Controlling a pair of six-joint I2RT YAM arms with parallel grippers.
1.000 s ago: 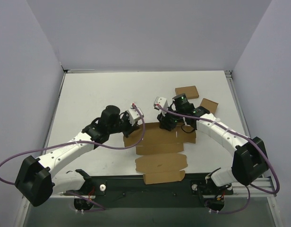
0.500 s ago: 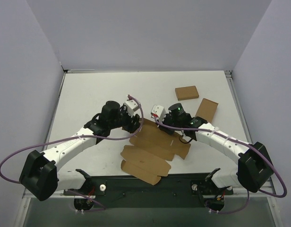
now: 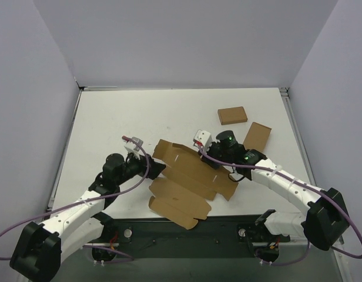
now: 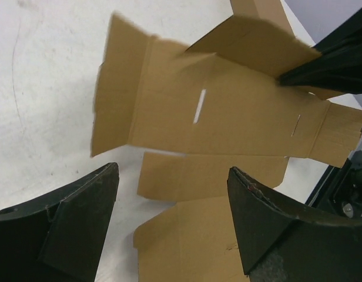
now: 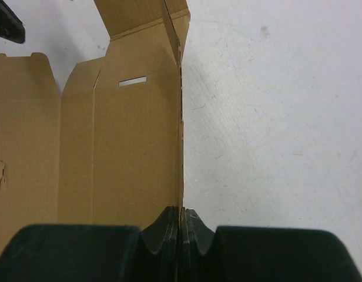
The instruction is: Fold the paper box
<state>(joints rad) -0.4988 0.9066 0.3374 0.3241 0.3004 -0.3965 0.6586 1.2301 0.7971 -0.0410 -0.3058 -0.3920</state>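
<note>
1. Fingers of the right gripper are pinching tight on a raised edge flap of the paper box, with the cardboard sandwiched edge-on between the pads. My guess is it's holding that flap upright so the crease takes.
2. Left gripper is hanging wide open at the sheet's 9 o'clock side, touching nothing. Its wrist view is showing both fingers spread with the cardboard lying beyond them, so it's probably lining up to grab a flap on that side.
3. Box itself is lying mostly flat and unfolded on the table, around centre and running toward 6 o'clock, skewed diagonally. The whole back panel is standing up off the surface.
4. Two small ready-made boxes are sitting out at 1 o'clock, well apart from the action.
5. Judging by this, the folding is barely getting going, since nearly every panel is lying open.
</note>
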